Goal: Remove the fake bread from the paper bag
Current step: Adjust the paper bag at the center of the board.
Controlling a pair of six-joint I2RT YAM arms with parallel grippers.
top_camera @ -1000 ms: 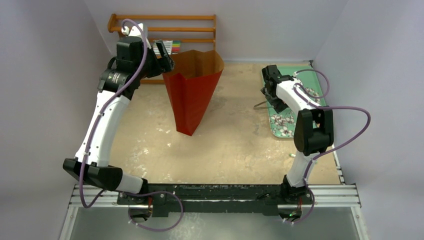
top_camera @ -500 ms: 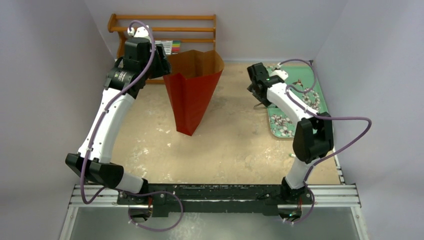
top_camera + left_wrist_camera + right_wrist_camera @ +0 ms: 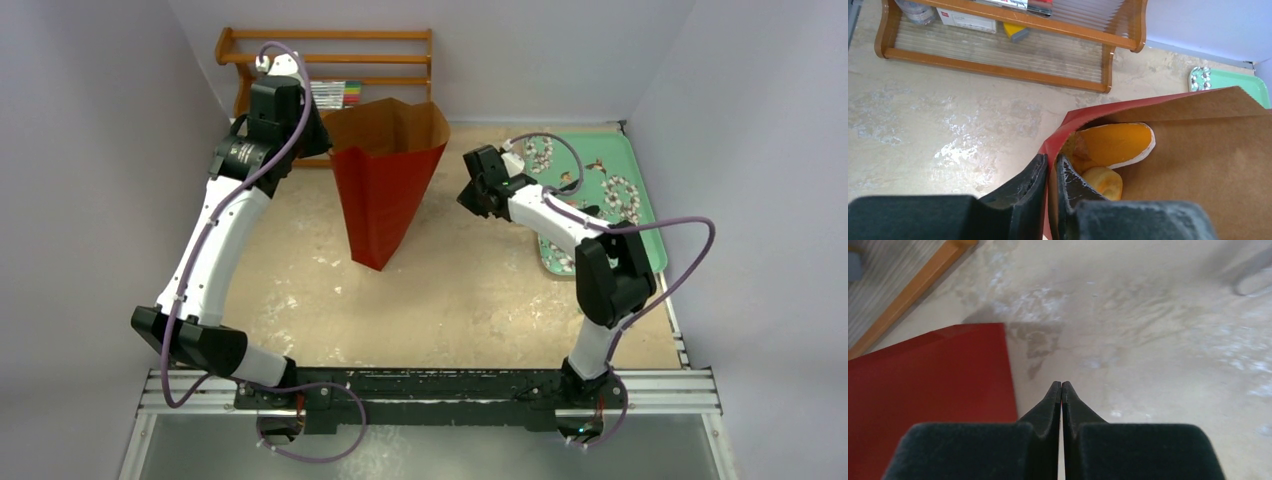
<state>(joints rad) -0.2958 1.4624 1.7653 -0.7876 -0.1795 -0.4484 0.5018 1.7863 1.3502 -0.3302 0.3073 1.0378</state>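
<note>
Top view, bag: the paper bag is standing upright on the counter, mouth open. Your left arm is reaching to its far-left rim corner, and your right arm is hanging near its right wall, between bag and green tray.
Top view, progress: no bread is showing outside the bag, so I am judging that nothing is out yet.
Left wrist, jaws: your left jaws are pinching the bag's rim, one outside the red wall and one inside against the brown lining.
Left wrist, bread: the fake bread is lying inside the bag, an orange-faced slice above a round bun (more may be hiding deeper).
Right wrist, jaws: your right jaws are pressed together on nothing, pointing at bare counter with the bag's red wall to their left.
Remaining: by my reading you are only steadying the bag, and every piece is waiting to be lifted out.
</note>
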